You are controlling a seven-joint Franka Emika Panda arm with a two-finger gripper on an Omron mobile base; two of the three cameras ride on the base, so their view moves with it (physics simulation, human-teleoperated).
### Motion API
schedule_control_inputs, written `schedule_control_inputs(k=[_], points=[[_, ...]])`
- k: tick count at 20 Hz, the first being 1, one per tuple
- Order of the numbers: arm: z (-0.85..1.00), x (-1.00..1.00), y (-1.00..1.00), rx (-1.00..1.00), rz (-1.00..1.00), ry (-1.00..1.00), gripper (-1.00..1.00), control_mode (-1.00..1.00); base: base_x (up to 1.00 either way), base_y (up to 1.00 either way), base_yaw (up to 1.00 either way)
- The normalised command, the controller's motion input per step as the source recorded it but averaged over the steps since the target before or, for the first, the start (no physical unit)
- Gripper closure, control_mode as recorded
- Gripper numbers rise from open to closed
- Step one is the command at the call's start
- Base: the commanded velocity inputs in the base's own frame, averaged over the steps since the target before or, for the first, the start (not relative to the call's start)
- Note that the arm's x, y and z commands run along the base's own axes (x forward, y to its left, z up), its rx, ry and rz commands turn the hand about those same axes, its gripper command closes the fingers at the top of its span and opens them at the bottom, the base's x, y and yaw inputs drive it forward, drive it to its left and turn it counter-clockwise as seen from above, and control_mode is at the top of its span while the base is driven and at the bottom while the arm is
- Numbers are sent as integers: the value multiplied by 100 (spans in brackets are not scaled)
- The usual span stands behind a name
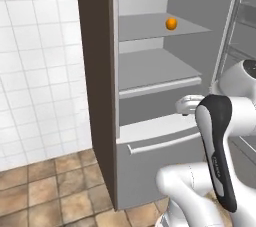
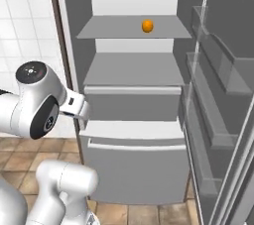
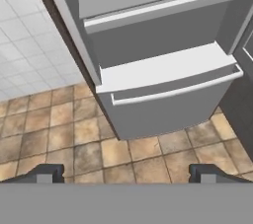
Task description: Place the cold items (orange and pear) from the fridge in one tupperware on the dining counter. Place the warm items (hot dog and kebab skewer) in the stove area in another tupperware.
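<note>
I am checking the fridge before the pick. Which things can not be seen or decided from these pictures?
- Pear: none lies on the shelves around the orange; whether it sits in the closed drawers cannot be told, their fronts hide the inside.
- Fridge door: cut off by the right edge in the right base view.
- Hand: open, fingertips at the bottom of the hand view; the arm's body partly covers it in the left base view.

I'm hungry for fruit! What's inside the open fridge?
An orange sits alone on the upper shelf of the fridge. The shelf below it looks bare. The closed drawers hide whatever is inside them, so no pear can be seen.
</note>
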Motion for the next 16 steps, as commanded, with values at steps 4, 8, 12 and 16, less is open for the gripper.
schedule_control_inputs(k=[4, 8, 12, 16], points=[[0, 0, 0, 0, 0, 0, -100, 100, 71, -29, 0], [0, 0, 0, 0, 0, 0, -100, 100, 67, -28, 0], [0, 0, 0, 0, 0, 0, -100, 100, 62, -25, 0], [0, 0, 0, 0, 0, 0, -100, 100, 53, -15, 0]])
